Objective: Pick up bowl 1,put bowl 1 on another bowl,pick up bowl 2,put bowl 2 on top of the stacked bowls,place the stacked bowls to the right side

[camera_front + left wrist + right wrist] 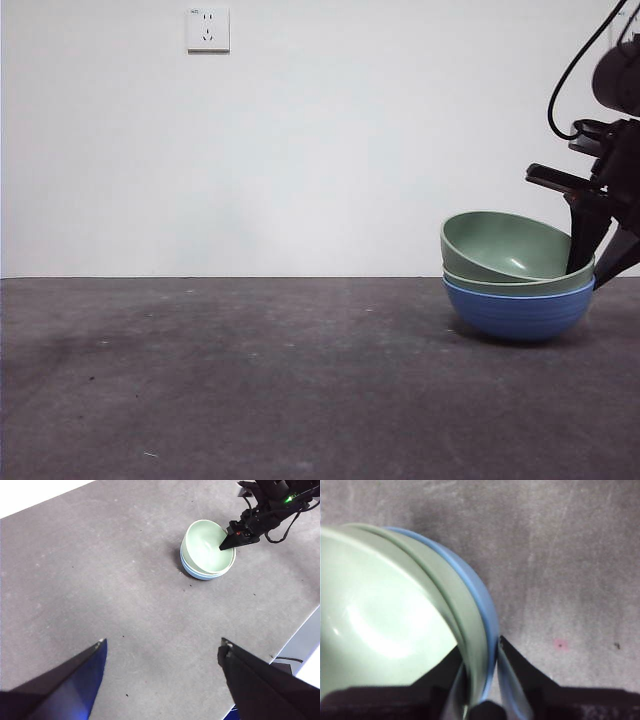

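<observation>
Right gripper (480,680) low, fingers (512,680) closed over something; left gripper (162,647) raised, fingers spread.

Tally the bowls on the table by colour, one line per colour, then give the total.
Pale green bowls: 2, the tilted top one and the middle one, nested in the stack that the right gripper pinches at the rim
Blue bowls: 1, the bottom bowl
Total: 3 bowls

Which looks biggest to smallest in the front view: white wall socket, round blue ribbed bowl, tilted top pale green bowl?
1. Tilted top pale green bowl and round blue ribbed bowl: similar, unsure.
2. White wall socket: smallest, though farther away.
</observation>
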